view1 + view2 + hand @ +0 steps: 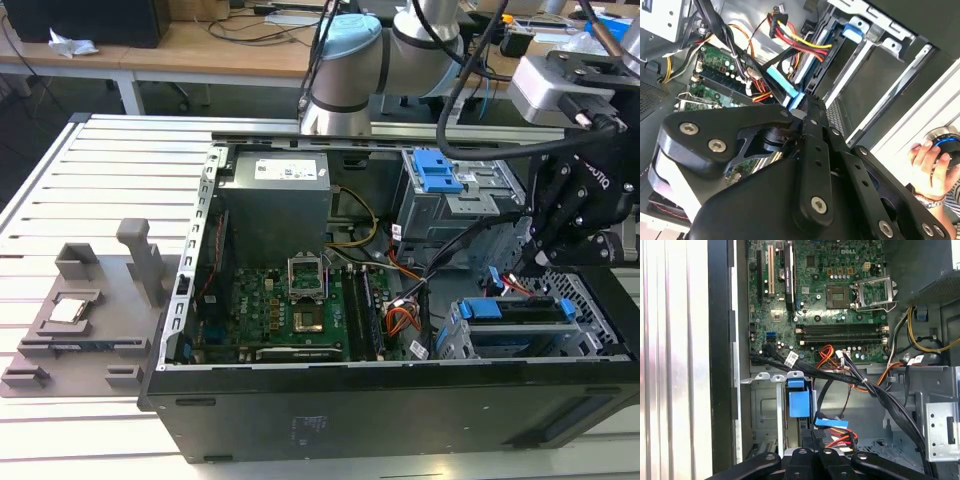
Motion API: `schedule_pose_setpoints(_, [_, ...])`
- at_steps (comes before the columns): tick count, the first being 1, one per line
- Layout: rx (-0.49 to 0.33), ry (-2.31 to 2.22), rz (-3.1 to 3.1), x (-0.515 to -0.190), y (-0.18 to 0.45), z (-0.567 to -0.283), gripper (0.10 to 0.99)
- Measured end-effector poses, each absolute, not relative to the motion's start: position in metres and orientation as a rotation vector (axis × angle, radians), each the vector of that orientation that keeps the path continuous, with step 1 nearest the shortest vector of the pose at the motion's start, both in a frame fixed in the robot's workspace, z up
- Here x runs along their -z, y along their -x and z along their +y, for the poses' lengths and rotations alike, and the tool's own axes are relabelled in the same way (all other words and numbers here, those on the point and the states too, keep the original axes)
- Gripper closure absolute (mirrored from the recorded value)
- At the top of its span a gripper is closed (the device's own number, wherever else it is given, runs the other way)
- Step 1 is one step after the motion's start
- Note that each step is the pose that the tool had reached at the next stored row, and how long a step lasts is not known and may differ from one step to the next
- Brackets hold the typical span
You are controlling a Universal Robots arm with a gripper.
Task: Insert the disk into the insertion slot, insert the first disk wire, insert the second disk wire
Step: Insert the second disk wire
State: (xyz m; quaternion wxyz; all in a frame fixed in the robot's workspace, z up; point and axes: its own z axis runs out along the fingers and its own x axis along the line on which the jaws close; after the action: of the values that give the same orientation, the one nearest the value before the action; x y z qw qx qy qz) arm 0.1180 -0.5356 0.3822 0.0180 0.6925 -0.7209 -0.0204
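The gripper (805, 106) has its fingers drawn together on the dark-blue plug (796, 100) of a light-blue flat disk wire (779, 80); the second wrist view shows this pinch, and the wire runs from the fingertips (812, 107) towards a bundle of red, yellow and black power leads (800, 42). In the first wrist view the gripper (812, 447) has the same blue wire (831, 421) just beyond its tips, beside a blue carrier tab (800, 401) and in front of the green motherboard (840, 305). The exterior view places the gripper (540, 262) low inside the open computer case (400, 410), at the exterior view's right, just above the rear of the disk (520, 338). The disk lies flat in the insertion slot (450, 340), with its blue carrier showing at the end and the side. A taller grey cage (470, 205) with a blue latch (437, 170) stands behind the slot. Only the second wrist view takes in a person's hand (930, 165) resting on a round knob with a blue ring (945, 145), outside the case. The exterior view shows the slatted table (100, 170) and a grey fixture tray (90, 320) right beside the case, at the exterior view's left.
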Motion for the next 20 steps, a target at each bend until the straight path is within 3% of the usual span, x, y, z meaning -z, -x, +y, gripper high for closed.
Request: schedule_pose_setpoints(20, [0.063,-2.149,-2.24,-0.37,-0.105,-0.527,0.98])
